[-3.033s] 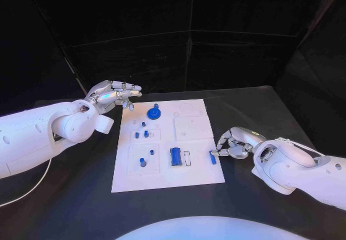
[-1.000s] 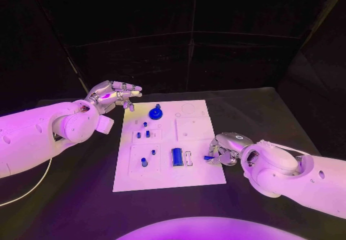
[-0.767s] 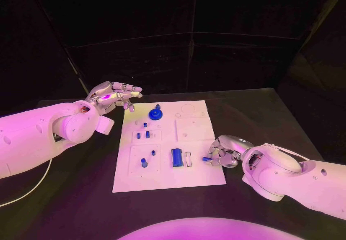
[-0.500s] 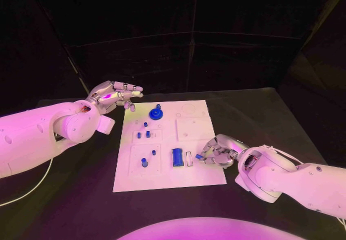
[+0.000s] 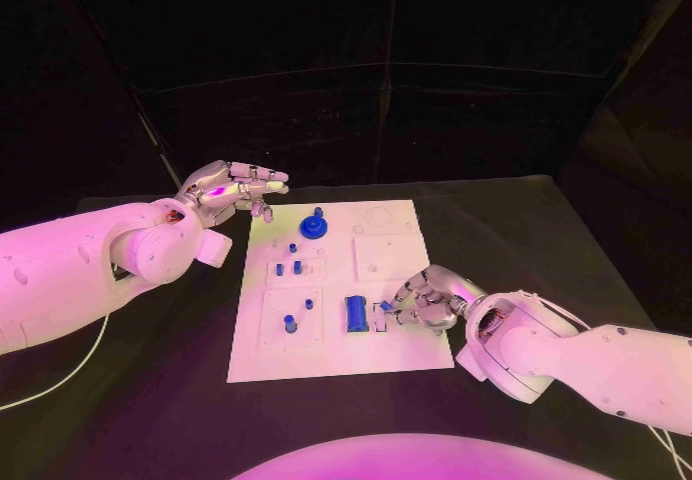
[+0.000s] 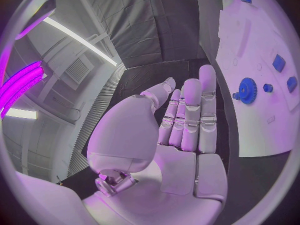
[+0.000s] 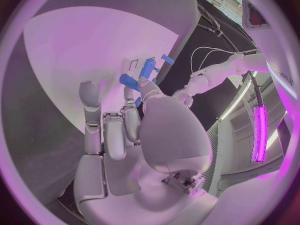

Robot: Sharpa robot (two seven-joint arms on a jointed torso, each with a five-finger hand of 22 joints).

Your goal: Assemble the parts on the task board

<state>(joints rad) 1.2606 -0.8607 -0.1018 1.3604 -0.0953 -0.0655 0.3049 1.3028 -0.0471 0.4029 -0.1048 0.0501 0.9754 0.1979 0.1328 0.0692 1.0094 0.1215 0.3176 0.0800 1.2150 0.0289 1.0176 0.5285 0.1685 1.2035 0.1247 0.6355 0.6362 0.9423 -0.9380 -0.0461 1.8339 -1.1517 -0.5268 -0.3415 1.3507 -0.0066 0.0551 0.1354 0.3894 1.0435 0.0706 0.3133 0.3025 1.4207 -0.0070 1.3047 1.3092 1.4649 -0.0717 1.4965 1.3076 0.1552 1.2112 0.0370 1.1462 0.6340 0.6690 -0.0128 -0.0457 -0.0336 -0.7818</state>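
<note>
The small blue part sits pinched in my right hand near the task board's right edge; next I seat it in the empty slot. My left hand hovers open.

A black table spans the scene; dark curtain panels hang behind its far edge.

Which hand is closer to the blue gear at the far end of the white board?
Left. The left hand hovers open just beside the blue gear, off the board's far corner. The right hand is farther, pinching a small blue part.
</note>
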